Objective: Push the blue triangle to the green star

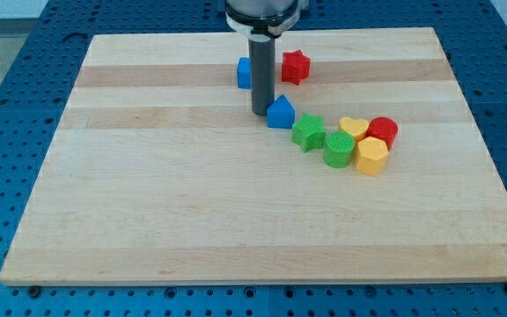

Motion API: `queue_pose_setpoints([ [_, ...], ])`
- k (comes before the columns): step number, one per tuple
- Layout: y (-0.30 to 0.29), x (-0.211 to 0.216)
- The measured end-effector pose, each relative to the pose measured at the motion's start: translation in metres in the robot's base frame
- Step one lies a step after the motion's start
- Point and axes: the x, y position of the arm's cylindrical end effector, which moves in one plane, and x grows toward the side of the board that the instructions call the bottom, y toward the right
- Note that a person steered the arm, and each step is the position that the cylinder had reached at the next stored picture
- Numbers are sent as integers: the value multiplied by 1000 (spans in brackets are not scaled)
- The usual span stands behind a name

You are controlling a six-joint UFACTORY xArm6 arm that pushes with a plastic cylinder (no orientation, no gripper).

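Observation:
The blue triangle (280, 113) lies on the wooden board (192, 202), just up and left of the green star (308, 132); the two look almost touching. My tip (261, 111) stands right at the triangle's left side, close to or touching it. The rod rises from there to the view's top and hides part of a blue block (244, 72) behind it.
A red star (295, 67) lies right of the rod near the view's top. A green cylinder (338, 149), a yellow heart (354, 129), a red cylinder (382, 131) and a yellow hexagon (371, 156) cluster right of the green star.

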Motion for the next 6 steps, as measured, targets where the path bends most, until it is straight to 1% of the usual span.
queue_pose_setpoints([
  [4, 7, -7],
  [5, -45, 41],
  [6, -49, 50],
])
